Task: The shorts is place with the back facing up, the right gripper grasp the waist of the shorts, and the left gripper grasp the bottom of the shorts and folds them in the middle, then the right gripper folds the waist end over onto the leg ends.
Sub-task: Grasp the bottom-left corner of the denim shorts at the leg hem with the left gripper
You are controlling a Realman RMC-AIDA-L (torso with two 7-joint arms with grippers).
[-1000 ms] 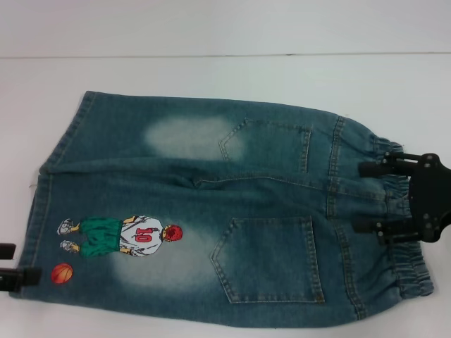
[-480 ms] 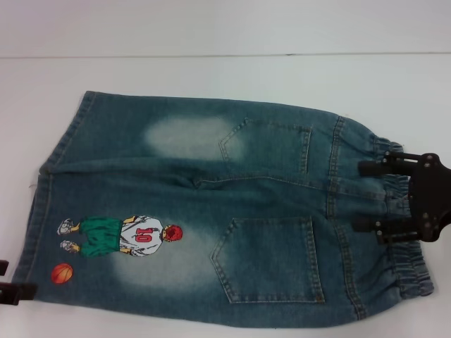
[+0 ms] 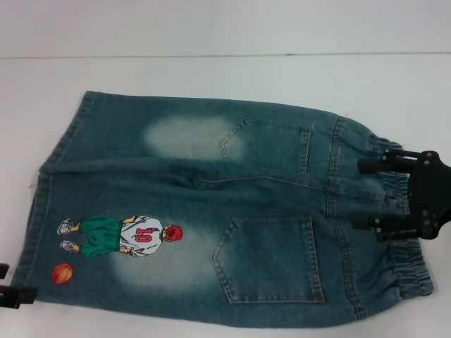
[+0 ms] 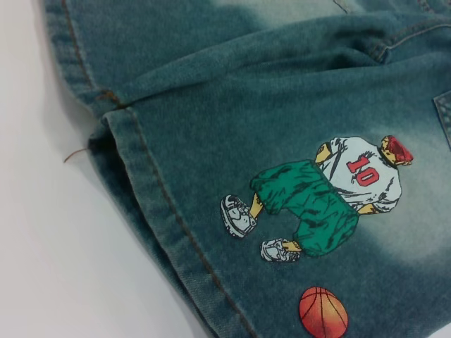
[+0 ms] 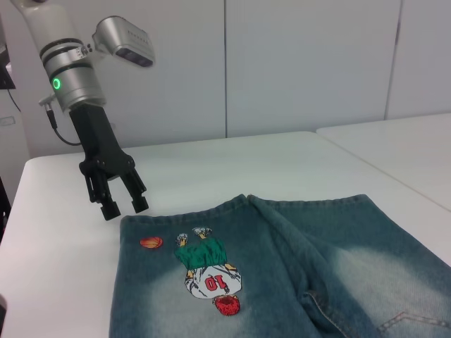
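The shorts (image 3: 211, 211) lie flat across the white bench (image 3: 211, 77), back side up, leg ends toward the robot's left and the gathered waist toward its right. The cloth is faded blue-green denim with orange-brown stitching, pale bleached clouds and two five-sided patch pockets (image 3: 271, 259). On the nearer leg sits a cartoon player patch (image 3: 120, 236) in a white shirt numbered 10 and baggy green trousers, with a small orange basketball patch (image 3: 62, 272) just beside it toward the hem. The bottom of the shorts (image 4: 158, 204) is a flat double-stitched band; the left wrist view shows the two legs meeting at a small dark notch with a loose thread (image 4: 76, 153) trailing onto the bench.

The left hand (image 5: 120, 204), a black two-fingered claw on a silver wrist with a green light, hangs just off the hem near the basketball patch, its fingers spread apart and holding nothing; the head view cuts it off at the picture's edge. The right hand (image 3: 373, 195) is over the ruffled elastic waist (image 3: 409, 264), its two slim black fingers well apart, one each side of the band's middle stretch, pointing in toward the legs, not closed on the cloth.

The bench top is smooth and matt white. Behind it stand plain pale wall panels (image 5: 303, 63), and a second white table (image 5: 402, 144) lies beyond a narrow gap.
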